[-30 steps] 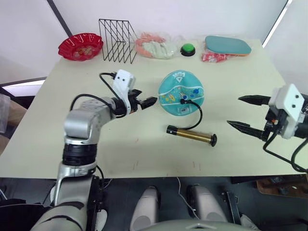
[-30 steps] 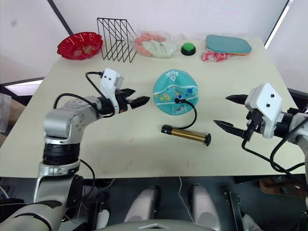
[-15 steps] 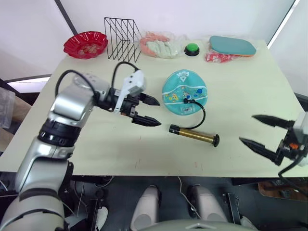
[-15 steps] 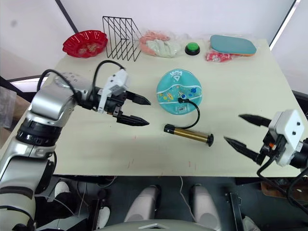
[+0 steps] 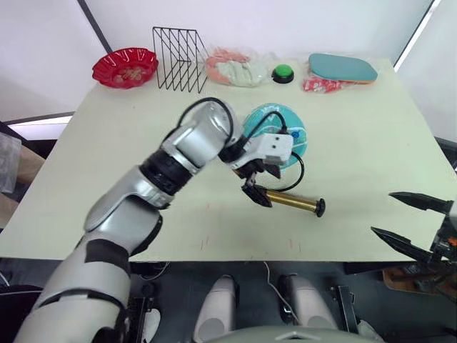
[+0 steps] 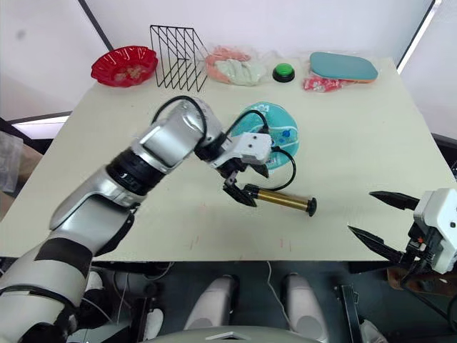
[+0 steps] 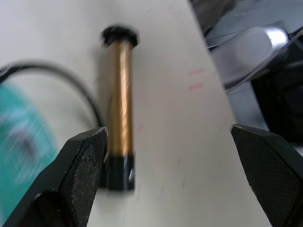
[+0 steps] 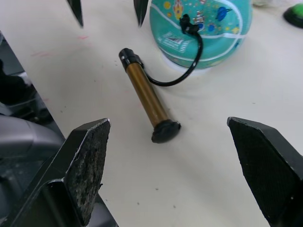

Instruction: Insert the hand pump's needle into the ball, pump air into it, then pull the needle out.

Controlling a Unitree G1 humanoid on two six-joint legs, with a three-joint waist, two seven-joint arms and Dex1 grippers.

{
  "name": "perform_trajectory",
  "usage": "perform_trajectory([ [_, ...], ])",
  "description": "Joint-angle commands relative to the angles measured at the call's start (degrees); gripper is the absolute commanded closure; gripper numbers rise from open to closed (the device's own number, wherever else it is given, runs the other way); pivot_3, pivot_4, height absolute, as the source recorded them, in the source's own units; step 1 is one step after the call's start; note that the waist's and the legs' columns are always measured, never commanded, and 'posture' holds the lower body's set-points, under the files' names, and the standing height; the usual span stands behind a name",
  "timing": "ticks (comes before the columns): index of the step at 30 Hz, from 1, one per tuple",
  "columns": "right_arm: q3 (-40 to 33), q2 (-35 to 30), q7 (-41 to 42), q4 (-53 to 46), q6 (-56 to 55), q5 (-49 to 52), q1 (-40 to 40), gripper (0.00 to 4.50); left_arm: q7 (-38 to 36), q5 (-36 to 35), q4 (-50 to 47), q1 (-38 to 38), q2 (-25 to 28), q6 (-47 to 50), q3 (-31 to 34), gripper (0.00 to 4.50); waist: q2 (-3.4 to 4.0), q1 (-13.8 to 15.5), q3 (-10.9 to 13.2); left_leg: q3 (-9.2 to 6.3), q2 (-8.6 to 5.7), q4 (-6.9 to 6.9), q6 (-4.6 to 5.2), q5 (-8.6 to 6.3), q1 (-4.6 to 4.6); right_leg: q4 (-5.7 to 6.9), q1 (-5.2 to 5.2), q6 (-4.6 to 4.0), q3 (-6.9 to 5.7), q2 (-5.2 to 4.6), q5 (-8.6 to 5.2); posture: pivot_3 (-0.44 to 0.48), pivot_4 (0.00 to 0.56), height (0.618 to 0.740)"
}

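The teal ball (image 8: 203,28) sits mid-table, partly covered in the eye views by my left wrist. The needle's black fitting (image 8: 185,21) stands on the ball's top; the pin itself is hidden. A thin black hose (image 8: 184,71) loops down to the bronze hand pump (image 5: 289,202), which lies flat in front of the ball. My left gripper (image 5: 264,184) hovers open over the pump's hose end (image 7: 119,109), one finger close beside it, holding nothing. My right gripper (image 5: 382,212) is open and empty over the table's near right part, well clear of the pump.
Along the table's far edge stand a red bowl (image 5: 125,68), a black wire rack (image 5: 178,57), a bag of pink and white items (image 5: 232,68), a green button (image 5: 284,71) and a teal paddle (image 5: 343,66) over a red packet (image 5: 318,84).
My left arm has swung from the table's left side across to the pump's hose end. The right gripper has drawn back and down, toward the near right edge.
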Motion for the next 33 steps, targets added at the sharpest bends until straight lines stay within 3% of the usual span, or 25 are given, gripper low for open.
perform_trajectory([
  [1,-1.2,-1.4,0.7,2.2,-3.3,-0.2,-0.4,0.35,-1.7,3.3,4.8,-4.2,-4.8,-3.9,-1.5,0.09,0.0,0.2,0.0,0.0,0.0,0.06,0.0,0.0,-0.01,0.01,0.01,0.06,0.0,0.0,0.03,0.0,0.15,0.74],
  [16,7.0,-6.3,0.7,8.1,-5.4,-2.3,-5.0,0.35,2.8,16.9,37.6,-9.9,-26.4,-21.6,-4.8,0.09,-0.01,0.3,0.0,0.23,-0.09,0.25,0.27,-0.16,0.01,-0.06,0.13,0.24,0.28,-0.01,0.14,0.0,0.15,0.74],
  [24,9.3,-6.4,-1.1,7.4,-4.7,-3.4,-5.1,0.35,8.3,23.5,51.9,-10.8,-33.0,-29.3,-3.6,0.09,-0.01,0.3,0.0,0.29,-0.11,0.29,0.31,-0.19,0.03,-0.05,0.13,0.27,0.35,-0.02,0.15,0.0,0.15,0.74],
  [31,9.2,-6.1,-1.8,6.7,-4.9,-4.1,-3.7,0.35,9.6,27.0,57.6,-11.1,-37.1,-31.6,-2.2,0.09,-0.01,0.4,0.0,0.32,-0.14,0.33,0.32,-0.2,0.01,-0.05,0.13,0.33,0.39,-0.03,0.18,0.0,0.15,0.74],
  [33,9.0,-5.8,-2.0,6.3,-4.9,-4.2,-2.9,0.35,11.2,27.8,58.6,-10.8,-38.1,-30.3,-1.7,0.58,-0.01,0.4,0.0,0.32,-0.14,0.33,0.32,-0.2,0.02,-0.03,0.13,0.33,0.39,-0.03,0.18,0.0,0.15,0.74],
])
